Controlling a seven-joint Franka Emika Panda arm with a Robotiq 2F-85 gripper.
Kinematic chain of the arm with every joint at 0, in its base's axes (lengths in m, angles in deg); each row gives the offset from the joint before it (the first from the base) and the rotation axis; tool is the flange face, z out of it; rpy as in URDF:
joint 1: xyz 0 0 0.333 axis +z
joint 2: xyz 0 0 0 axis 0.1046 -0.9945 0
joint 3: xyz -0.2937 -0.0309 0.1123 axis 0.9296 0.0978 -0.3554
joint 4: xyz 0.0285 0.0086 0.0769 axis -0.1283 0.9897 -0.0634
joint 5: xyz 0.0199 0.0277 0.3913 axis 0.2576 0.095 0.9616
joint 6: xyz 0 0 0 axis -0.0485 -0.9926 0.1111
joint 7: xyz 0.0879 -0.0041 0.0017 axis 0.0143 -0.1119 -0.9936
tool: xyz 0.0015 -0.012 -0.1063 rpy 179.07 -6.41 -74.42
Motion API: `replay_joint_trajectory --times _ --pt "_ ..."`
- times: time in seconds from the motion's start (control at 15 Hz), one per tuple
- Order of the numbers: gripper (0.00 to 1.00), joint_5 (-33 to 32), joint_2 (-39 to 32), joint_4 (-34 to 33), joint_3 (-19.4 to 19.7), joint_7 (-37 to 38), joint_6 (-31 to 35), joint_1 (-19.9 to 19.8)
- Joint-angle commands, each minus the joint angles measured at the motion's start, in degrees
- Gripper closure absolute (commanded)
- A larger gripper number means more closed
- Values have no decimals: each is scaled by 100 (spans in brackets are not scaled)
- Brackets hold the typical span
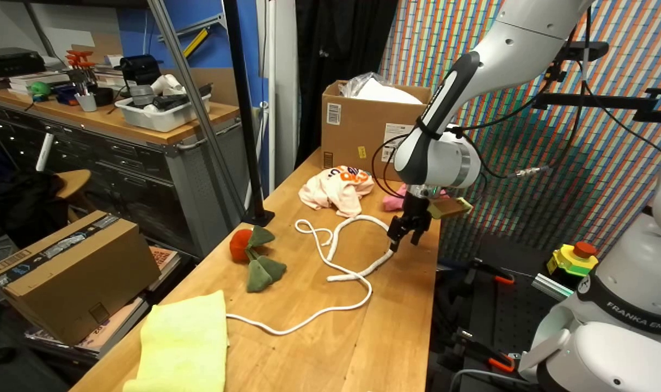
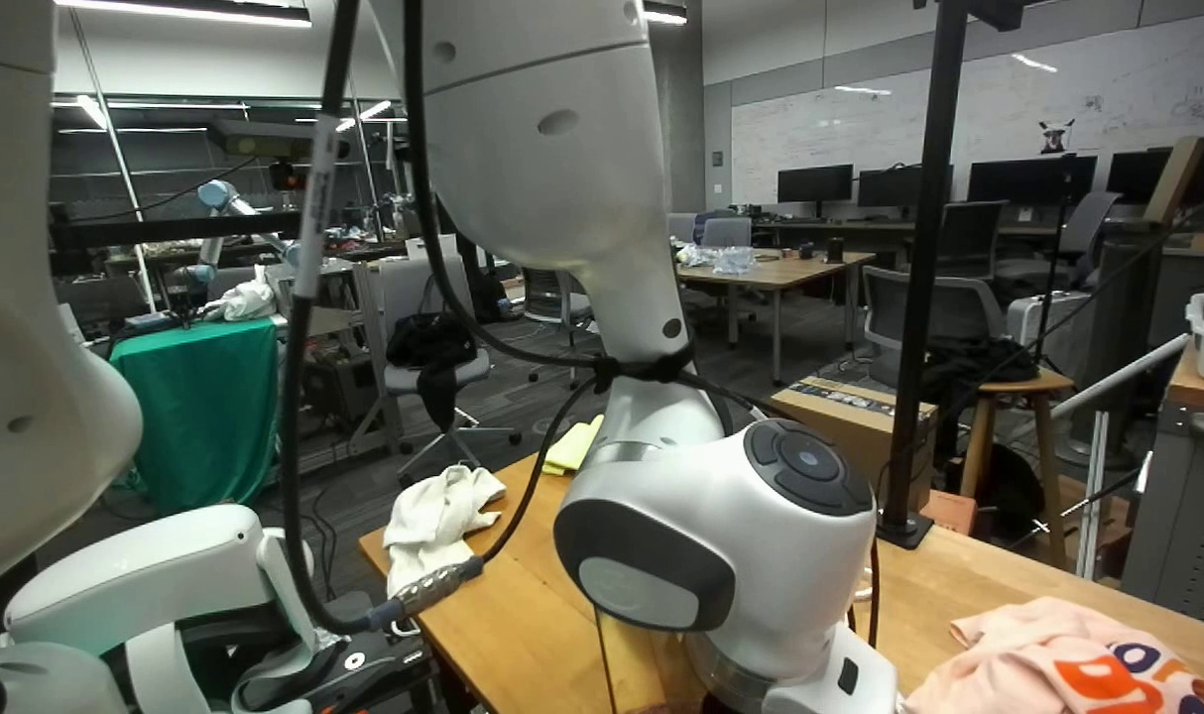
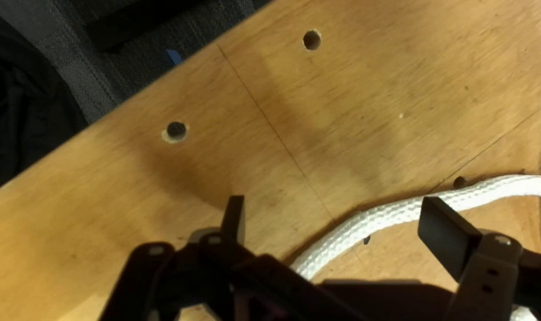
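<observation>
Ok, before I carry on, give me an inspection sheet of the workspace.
Surface: wooden table with drilled holes.
Job's things: white rope, lying in loops on the table.
Clutter: yellow cloth, red-and-green soft item, peach printed cloth, pink cloth, open cardboard box.
Gripper: jaws open, white rope showing between the fingers in the wrist view; contact unclear.
Cables: black cables strapped to the robot arm, drooping in loops.
Surroundings: emergency-stop button, cluttered workbench, taped box beside the table.
</observation>
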Motion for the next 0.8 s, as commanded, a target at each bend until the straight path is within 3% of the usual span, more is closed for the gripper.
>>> replay_joint_trajectory --times 0.0,0.4,0.73 --pt "0 -30 26 21 -2 214 433 257" --pt "0 -542 -305 -171 834 1002 1026 1223" --pt "0 -727 -692 -527 1510 1473 934 1837"
